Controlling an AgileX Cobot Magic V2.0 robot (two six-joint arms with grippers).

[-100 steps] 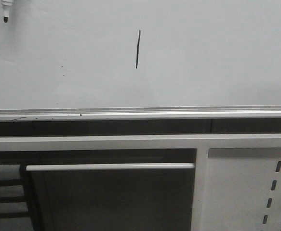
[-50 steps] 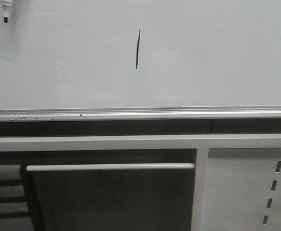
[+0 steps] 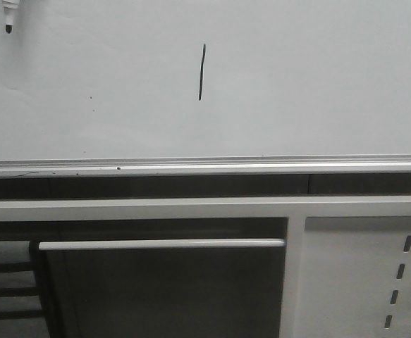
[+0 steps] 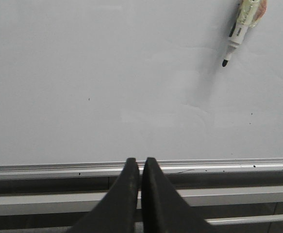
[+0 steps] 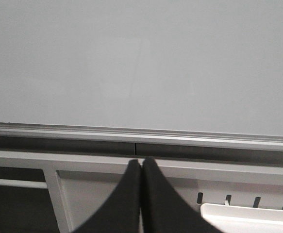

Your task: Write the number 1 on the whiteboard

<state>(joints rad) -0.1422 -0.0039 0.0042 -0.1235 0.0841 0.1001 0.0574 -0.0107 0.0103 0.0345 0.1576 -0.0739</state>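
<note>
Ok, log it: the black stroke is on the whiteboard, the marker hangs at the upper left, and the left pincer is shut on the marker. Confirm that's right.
Not quite. The left pincer is shut, but on nothing: the left wrist view shows the marker hanging apart from it against the whiteboard. The rest stands: the front view shows the black stroke on the board and the marker at the upper left.

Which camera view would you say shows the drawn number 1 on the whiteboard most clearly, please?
The front view: the number 1 stands as a crisp black stroke on the whiteboard. The left wrist view shows only bare board and a marker; the right wrist view shows no clear stroke.
</note>
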